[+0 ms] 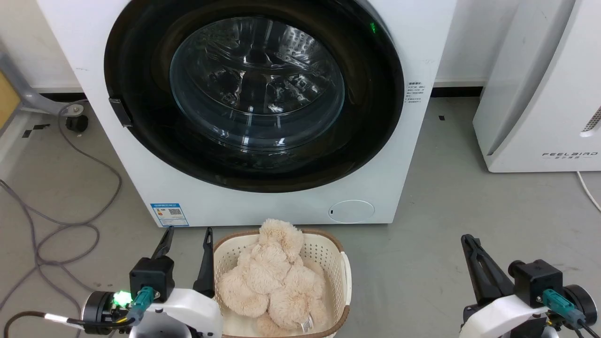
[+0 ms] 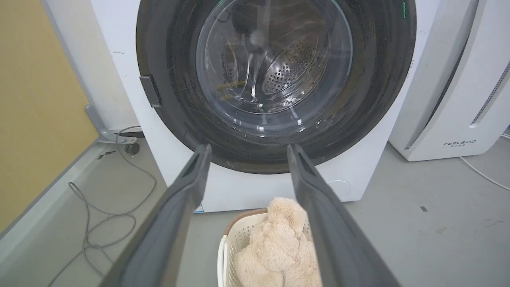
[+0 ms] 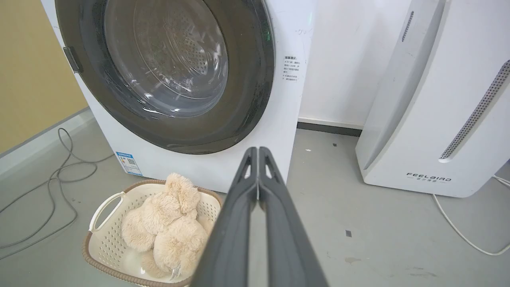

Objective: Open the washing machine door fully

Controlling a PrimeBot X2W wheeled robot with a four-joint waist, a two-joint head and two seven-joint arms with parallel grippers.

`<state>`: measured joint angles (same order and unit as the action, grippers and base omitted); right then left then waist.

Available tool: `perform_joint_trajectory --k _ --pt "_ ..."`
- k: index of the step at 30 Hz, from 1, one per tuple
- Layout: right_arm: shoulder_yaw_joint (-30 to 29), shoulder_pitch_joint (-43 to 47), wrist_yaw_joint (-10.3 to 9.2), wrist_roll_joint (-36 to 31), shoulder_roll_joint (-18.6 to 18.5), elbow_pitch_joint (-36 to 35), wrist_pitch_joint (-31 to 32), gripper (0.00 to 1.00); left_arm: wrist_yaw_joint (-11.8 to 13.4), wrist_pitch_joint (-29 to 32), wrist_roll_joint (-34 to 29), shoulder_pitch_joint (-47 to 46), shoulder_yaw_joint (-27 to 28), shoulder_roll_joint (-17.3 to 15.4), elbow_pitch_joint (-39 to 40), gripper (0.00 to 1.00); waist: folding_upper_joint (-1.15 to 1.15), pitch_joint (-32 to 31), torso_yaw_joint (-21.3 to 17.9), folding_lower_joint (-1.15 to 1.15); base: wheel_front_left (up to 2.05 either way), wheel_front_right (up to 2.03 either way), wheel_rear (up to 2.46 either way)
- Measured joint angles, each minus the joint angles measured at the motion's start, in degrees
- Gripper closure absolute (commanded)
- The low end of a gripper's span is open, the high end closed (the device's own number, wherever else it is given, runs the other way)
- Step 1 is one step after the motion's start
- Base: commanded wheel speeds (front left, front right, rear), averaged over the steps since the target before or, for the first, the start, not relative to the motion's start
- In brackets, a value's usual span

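Glossy black, round and nearly as wide as its cabinet, the washing machine door sits in the upper middle of the head view. It is shut, flush against the white front of the washing machine. A small dark tab stands on the door's rim at your robot's left, its long axis roughly upright. It is probably the pull. Low in this view, your left gripper points up with its two dark fingers spread apart, holding nothing. Your right gripper is at the lower right, fingers pressed together and empty. Between them, just in front of the machine, a cream basket holds a beige plush toy. A white appliance stands to the right.

In the left wrist view, the open fingers frame the lower part of the door. The tab lies ahead, higher, and off to the left of them, well apart from both fingertips.

In the right wrist view, the closed fingers point at the machine's lower right corner. The door lies up and to the left, with the tab at its far edge.

You should judge the left arm the nearer one. It is on the tab's side and is already open. The coming move calls for lifting forward and leftward to the tab, with the basket kept clear below.
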<state>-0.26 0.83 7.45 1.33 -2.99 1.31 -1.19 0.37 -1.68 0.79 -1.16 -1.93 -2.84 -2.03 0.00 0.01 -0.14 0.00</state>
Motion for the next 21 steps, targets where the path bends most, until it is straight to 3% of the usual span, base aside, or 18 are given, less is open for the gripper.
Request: perform_joint_trajectory --k 6,21 --pt "0.36 0.00 0.00 3.83 0.00 0.02 -1.00 1.00 0.02 -0.86 0.43 -0.05 -0.79 0.00 -0.49 0.00 0.00 -0.02 0.00 0.00 0.00 0.00 0.00" --pt "-2.27 -2.11 0.00 21.89 0.00 -0.22 -2.99 1.00 0.47 -2.50 1.31 -0.98 -2.08 0.01 -1.66 0.00 0.00 0.72 0.05 0.00 0.00 0.00 0.00"
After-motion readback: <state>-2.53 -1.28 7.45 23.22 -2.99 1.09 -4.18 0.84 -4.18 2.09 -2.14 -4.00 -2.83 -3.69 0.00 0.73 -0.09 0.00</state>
